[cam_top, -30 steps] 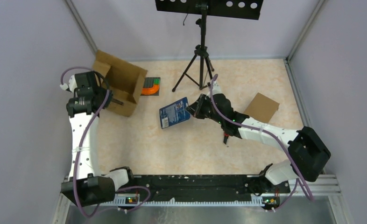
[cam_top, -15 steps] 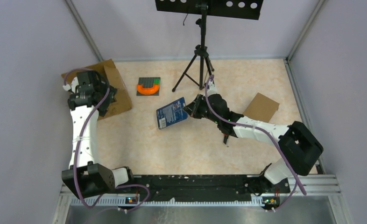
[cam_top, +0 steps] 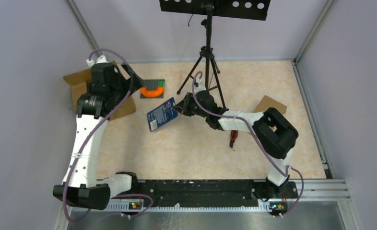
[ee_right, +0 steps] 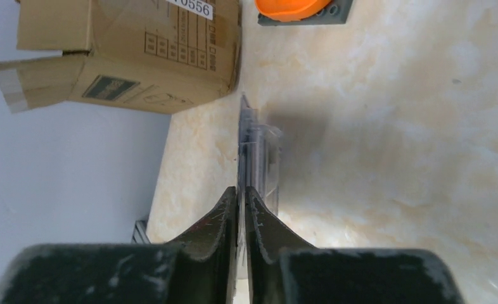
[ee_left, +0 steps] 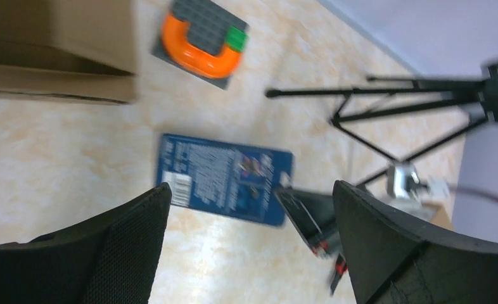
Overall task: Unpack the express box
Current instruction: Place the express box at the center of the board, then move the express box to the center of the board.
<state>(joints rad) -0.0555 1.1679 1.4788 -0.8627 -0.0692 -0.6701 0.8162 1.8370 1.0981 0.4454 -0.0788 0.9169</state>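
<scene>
Our right gripper (ee_right: 241, 190) is pinched shut on the thin edge of the blue card pack (cam_top: 160, 115), near the middle of the table. Our left gripper (ee_left: 251, 187) is wide open with nothing in it. The express box (cam_top: 78, 88) lies at the far left, by the wall. We only hold a thin edge, so the pack could slip out and fall. If we swing it left, it might bump the orange toy (cam_top: 153, 89) or our left arm.
</scene>
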